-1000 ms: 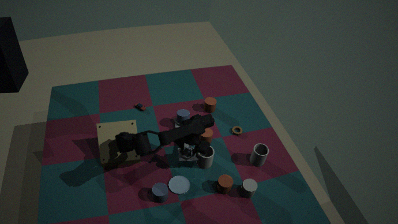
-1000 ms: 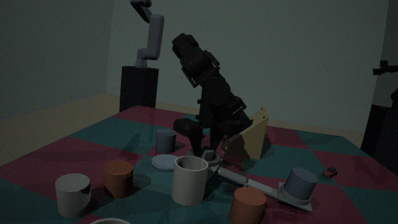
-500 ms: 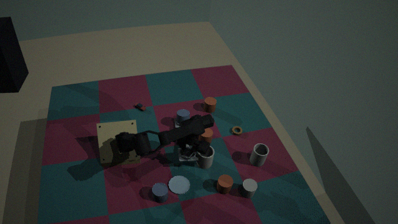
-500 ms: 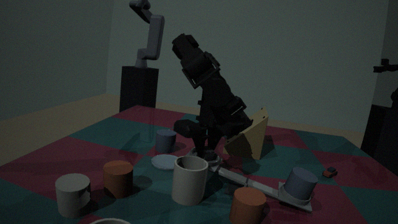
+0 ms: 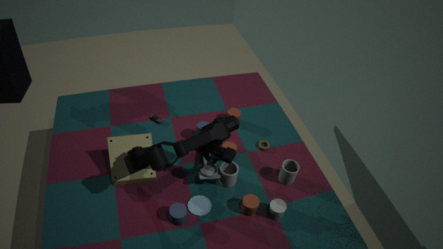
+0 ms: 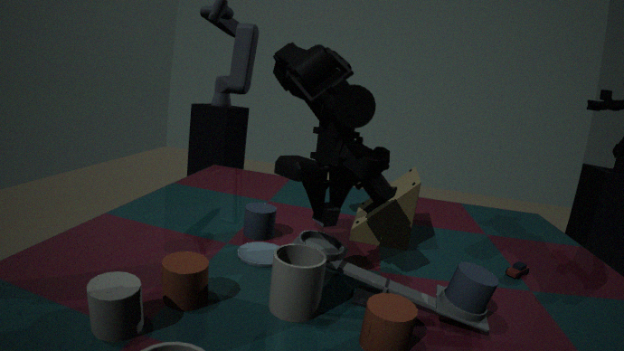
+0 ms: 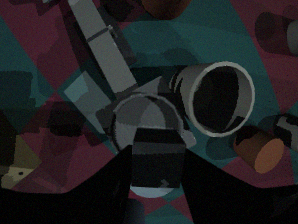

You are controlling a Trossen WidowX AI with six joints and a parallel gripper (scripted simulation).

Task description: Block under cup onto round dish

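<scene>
My gripper (image 6: 327, 212) (image 7: 154, 151) points down and is shut on a dark grey block (image 7: 156, 167). The block is held a little above the near, empty pan of the grey balance (image 6: 405, 292) (image 7: 107, 60). One blue-grey cup (image 6: 471, 288) (image 5: 202, 126) stands on the far end of the balance, which is tilted down. The other blue-grey cup (image 5: 178, 214) (image 6: 260, 222) stands on the table just beside the pale round dish (image 5: 199, 205) (image 6: 256, 254). The dish is bare, and partly hidden behind the block in the wrist view. The fingertips are hidden in the top view.
A hollow grey cylinder (image 5: 228, 177) (image 6: 297, 289) stands close beside the near pan; another (image 5: 287, 174) is farther right. Several orange cylinders (image 5: 250, 204) (image 6: 185, 280), a white cylinder (image 5: 277, 210) (image 6: 115, 308), a ring (image 5: 259, 144), a toy car (image 5: 155, 118) and a yellow wedge (image 5: 130, 140) stand around.
</scene>
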